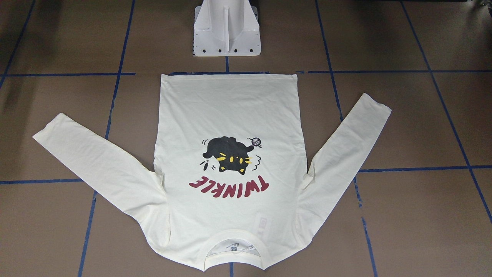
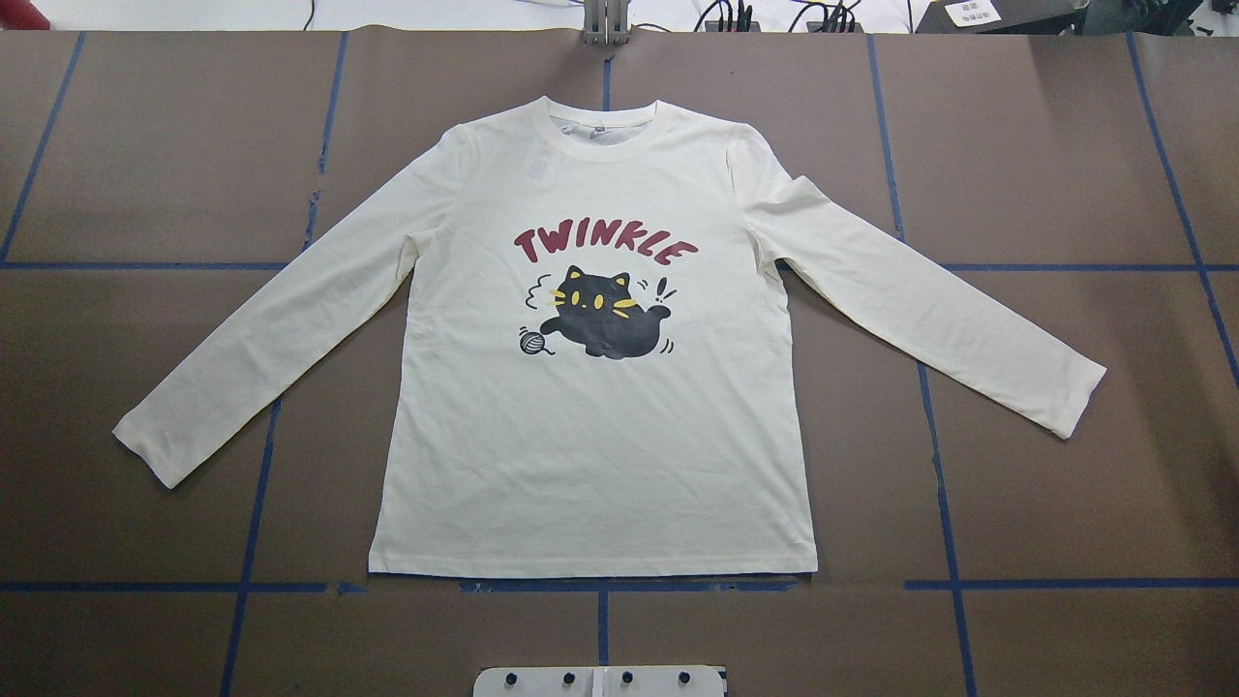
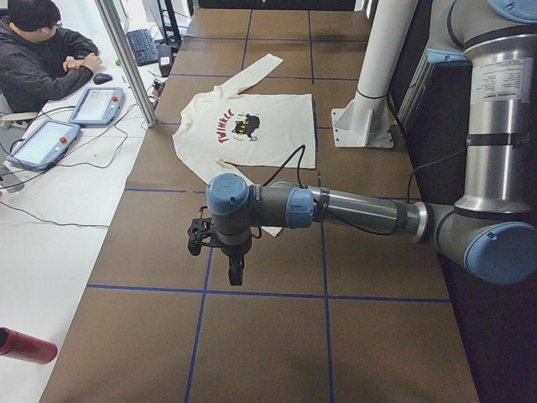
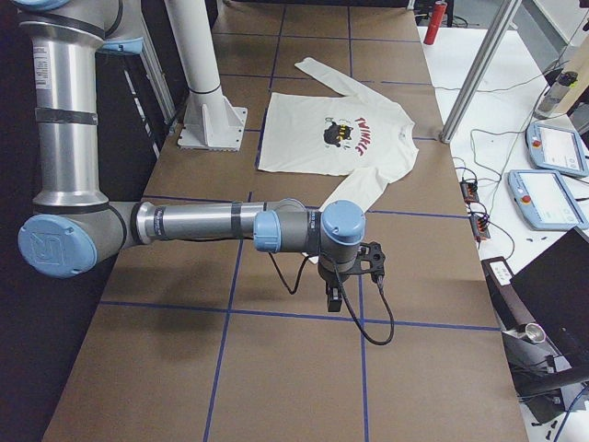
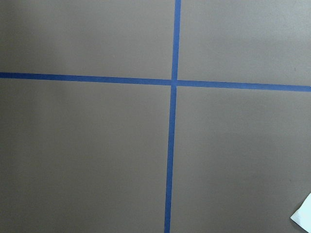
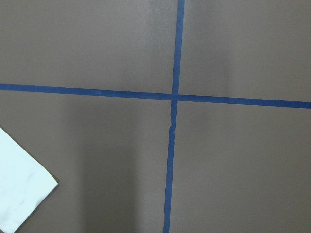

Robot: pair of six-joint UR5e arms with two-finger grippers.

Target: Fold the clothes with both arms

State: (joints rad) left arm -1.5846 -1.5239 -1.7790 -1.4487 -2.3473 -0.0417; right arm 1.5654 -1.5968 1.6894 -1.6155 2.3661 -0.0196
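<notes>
Now | T-shirt (image 2: 590,455) flat, print up, sleeves out | L hand (image 3: 236,272), R hand (image 4: 335,296): can't tell if apart

1. T-shirt (image 2: 590,465): 1, flat, mid-table.
2. Sleeves (image 2: 281,329): 2, one spread toward each end of the table.
3. Prints on the shirt front: 1 black cat (image 2: 605,324), 1 yarn ball (image 2: 531,341), 1 red word "TWINKLE" (image 2: 605,247).
4. Robot arms: 2, the left arm (image 3: 352,210) and the right arm (image 4: 202,223).
5. Grippers: 2, one per arm, the left gripper (image 3: 236,277) and the right gripper (image 4: 334,299).
6. White pedestal base (image 1: 226,29): 1, at the table's robot-side edge.
7. Handheld screens: 2 on the white bench past the table's operator-side edge, first screen (image 4: 557,147) and second screen (image 4: 549,198).
8. Person (image 3: 38,59): 1, at that bench.
9. Keyboard (image 3: 143,46): 1. Mouse (image 3: 102,78): 1.
10. Red cylinder (image 3: 25,346): 1.
</notes>
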